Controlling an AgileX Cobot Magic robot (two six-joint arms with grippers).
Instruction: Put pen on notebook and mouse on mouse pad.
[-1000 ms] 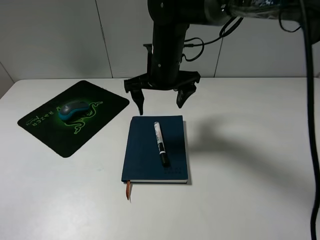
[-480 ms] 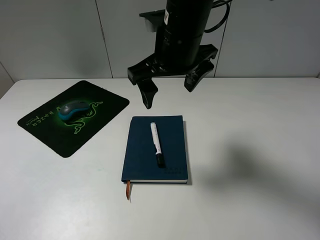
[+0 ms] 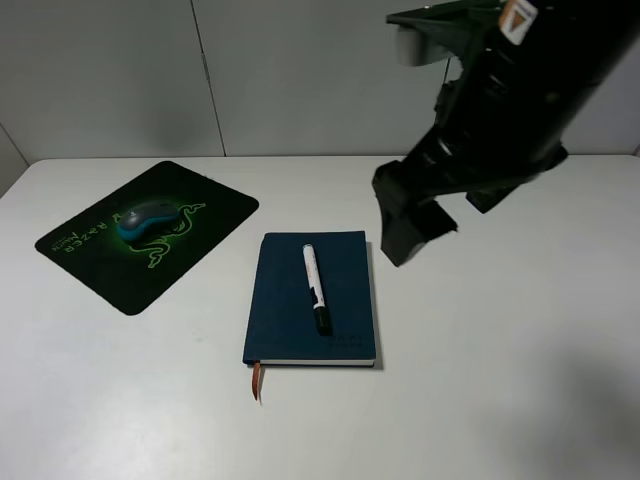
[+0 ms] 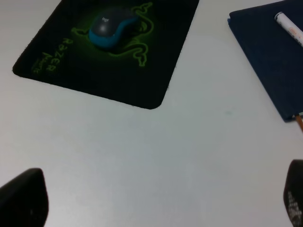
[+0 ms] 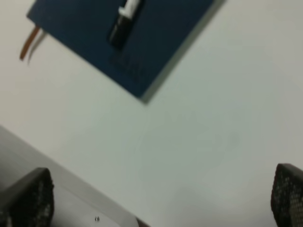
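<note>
I see the pen lying lengthwise along the notebook, black cap toward the ribbon edge. Both claws stand released, empty.

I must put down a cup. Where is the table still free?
Free: the table right of the notebook, the front strip below the mouse pad, and the gap between pad and notebook. Taken: the pad holds the mouse, the notebook the pen.

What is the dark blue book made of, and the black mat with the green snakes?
The dark navy-blue notebook looks like a matte, stiff cover, perhaps cloth or faux leather: no shine, crisp edges. The thin black mouse pad looks like soft fabric over rubber: it lies flat, dull, with rounded corners. Neither is certain.
</note>
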